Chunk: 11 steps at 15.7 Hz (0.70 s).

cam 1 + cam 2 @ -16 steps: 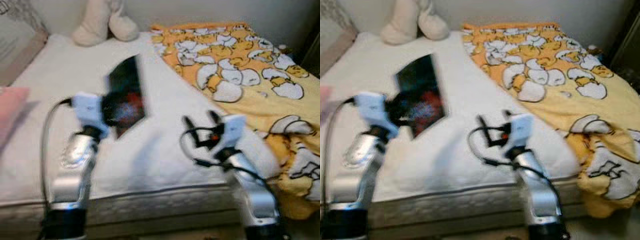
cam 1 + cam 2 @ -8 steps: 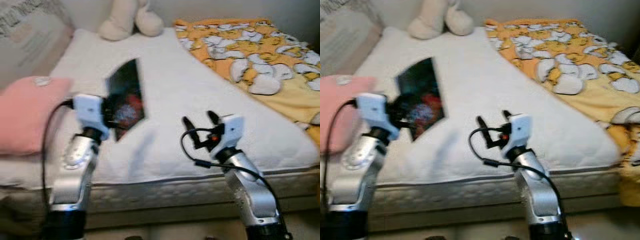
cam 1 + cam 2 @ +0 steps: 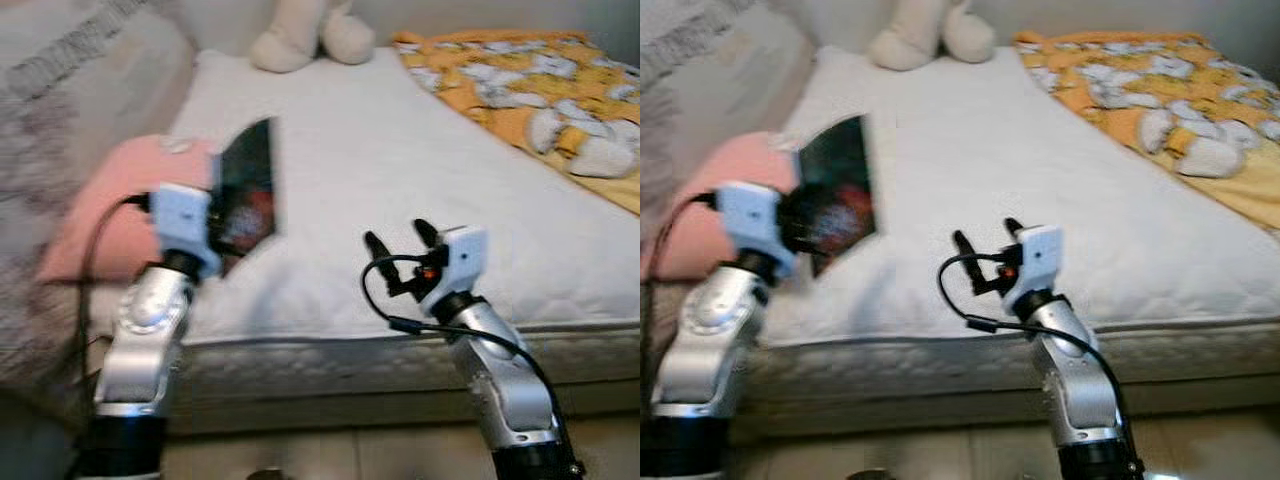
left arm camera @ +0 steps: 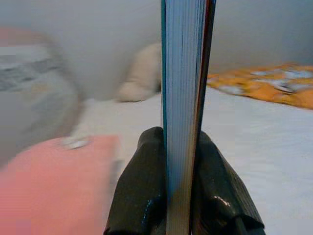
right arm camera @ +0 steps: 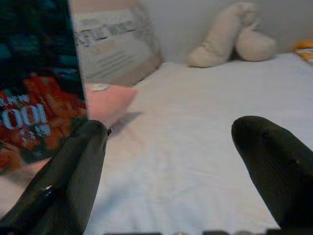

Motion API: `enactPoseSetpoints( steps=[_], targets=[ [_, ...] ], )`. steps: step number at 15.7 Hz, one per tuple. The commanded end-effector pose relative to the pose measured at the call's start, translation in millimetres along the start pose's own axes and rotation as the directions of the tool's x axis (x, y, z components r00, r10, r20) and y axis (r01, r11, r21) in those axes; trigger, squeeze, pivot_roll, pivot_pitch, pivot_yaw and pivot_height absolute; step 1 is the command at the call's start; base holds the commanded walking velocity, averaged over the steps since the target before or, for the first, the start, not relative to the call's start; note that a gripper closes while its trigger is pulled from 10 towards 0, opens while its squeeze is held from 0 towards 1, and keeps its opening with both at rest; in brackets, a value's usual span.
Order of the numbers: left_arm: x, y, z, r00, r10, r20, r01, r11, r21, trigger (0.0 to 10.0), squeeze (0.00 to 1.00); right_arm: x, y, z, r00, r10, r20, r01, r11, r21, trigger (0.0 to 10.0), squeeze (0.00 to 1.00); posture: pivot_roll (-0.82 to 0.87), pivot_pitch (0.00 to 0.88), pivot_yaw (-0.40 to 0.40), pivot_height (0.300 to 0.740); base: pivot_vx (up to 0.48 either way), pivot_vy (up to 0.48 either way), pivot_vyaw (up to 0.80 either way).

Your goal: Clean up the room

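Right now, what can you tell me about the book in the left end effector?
The book is thin, with a dark glossy cover showing red artwork and white lettering and pale page edges. The left end effector is shut on its near side edge, holding it upright in the air above the mattress edge, near the pink pillow.

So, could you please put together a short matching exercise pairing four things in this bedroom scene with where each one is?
Things:
1. book
2. pink cushion
3. plush toy
4. yellow blanket

Places:
A. far end of the mattress, by the wall
B. spread over the bed's right side
C. clamped upright in the left gripper
D. at the bed's left edge

Pairs: 1-C, 2-D, 3-A, 4-B
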<state>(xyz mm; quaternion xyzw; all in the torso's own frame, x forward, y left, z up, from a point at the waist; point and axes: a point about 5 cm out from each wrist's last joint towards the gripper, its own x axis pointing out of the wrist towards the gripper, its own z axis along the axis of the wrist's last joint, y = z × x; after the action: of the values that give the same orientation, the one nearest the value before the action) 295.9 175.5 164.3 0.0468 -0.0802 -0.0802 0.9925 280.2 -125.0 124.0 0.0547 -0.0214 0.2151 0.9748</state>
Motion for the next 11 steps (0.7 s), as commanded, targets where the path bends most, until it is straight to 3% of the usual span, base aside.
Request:
enactPoseSetpoints(
  steps=[1, 2, 3, 8, 11],
  targets=[
    [2.9, -8.8, 6, 0.999, -0.029, 0.038, 0.029, 1.000, 0.004, 10.0, 0.00, -0.9, -6.2, 6, 1.000, -0.014, 0.025, 0.014, 1.000, -0.018, 10.0, 0.00, -0.02, 0.000, 0.088, 0.740, 0.000, -0.480, 0.00],
    [2.4, -6.3, 4, 1.000, -0.005, 0.014, 0.005, 1.000, 0.025, 10.0, 0.00, -0.4, -5.8, 5, 1.000, -0.012, 0.024, 0.012, 1.000, -0.019, 10.0, 0.00, -0.02, 0.000, 0.087, 0.740, 0.000, -0.480, 0.00],
    [1.9, -2.0, -1, 0.999, 0.033, -0.017, -0.034, 0.997, -0.074, 10.0, 0.00, 0.2, -5.9, 4, 1.000, -0.014, 0.019, 0.015, 1.000, -0.023, 10.0, 0.00, -0.02, 0.000, 0.088, 0.740, 0.000, 0.000, 0.00],
    [1.2, 1.4, 0, 1.000, 0.013, -0.008, -0.013, 1.000, 0.024, 10.0, 0.00, 1.4, -6.5, 2, 1.000, -0.014, 0.003, 0.014, 1.000, -0.025, 10.0, 0.00, -0.01, 0.000, 0.086, 0.740, 0.000, 0.000, 0.00],
    [2.3, 3.7, 0, 1.000, 0.028, -0.014, -0.028, 0.999, 0.017, 10.0, 0.00, 2.8, -2.1, 0, 1.000, 0.022, -0.011, -0.023, 0.997, -0.075, 10.0, 0.00, -0.01, 0.000, 0.086, 0.740, 0.400, 0.000, 0.22]
  ],
)
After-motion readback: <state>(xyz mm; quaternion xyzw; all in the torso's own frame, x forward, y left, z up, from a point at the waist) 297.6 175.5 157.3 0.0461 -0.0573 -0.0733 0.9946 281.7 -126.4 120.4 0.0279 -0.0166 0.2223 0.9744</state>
